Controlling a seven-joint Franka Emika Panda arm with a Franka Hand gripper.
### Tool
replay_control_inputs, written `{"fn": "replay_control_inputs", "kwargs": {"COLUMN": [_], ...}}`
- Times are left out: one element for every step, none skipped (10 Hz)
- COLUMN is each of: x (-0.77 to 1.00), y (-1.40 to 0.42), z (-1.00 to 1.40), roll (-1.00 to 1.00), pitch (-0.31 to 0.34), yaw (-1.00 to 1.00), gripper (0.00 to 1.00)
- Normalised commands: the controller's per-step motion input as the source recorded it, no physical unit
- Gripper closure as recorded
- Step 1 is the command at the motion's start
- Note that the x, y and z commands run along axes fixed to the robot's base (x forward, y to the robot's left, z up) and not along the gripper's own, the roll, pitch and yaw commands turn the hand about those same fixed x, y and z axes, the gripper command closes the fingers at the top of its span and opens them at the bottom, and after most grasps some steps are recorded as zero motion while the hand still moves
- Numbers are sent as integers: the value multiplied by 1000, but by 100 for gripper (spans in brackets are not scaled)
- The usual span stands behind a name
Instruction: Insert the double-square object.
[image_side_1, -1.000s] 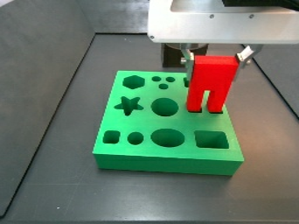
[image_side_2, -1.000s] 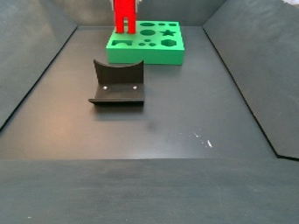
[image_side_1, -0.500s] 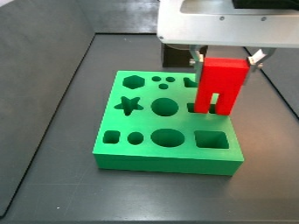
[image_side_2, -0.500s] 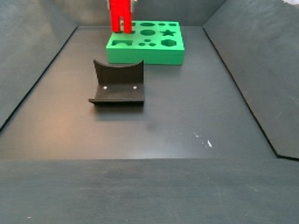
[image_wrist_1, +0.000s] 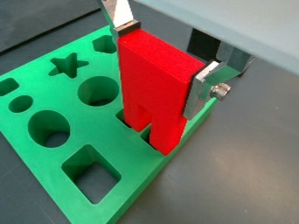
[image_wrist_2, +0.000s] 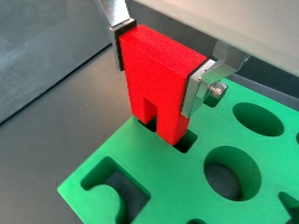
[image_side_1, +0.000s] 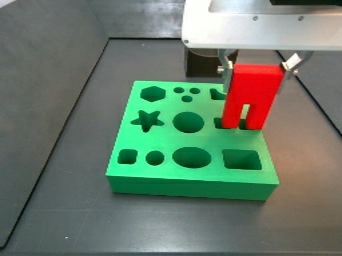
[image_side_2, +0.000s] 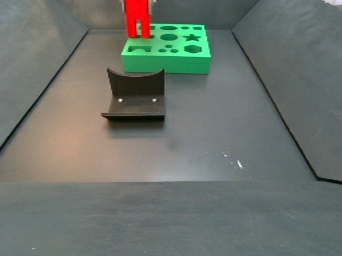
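A green board lies flat on the dark floor at the middle of a side view, its top cut with shaped holes: a hexagon at the upper left, a star below it, a large round hole at the centre, an oval in the lower row and a square hole at the lower right. One wrist view shows the board close up, with the star and the square hole well apart. In a side view the board sits at the upper centre, the fixture stands apart from it, left of centre, and a small pale mark shows on the floor right of centre.
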Motion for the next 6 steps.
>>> {"fn": "replay_control_inputs", "kwargs": {"x": [-251, -174, 0, 0, 0, -46], "y": [6, 0, 0, 0, 40, 49], "z": [-91, -129, -77, -20, -214, -286], "roll": [-166, -121, -1, 0, 0, -19], "pitch": [0, 0, 0, 0, 0, -16], "yaw": [143, 111, 0, 0, 0, 0], "gripper": [100, 100, 100, 100, 100, 100]}}
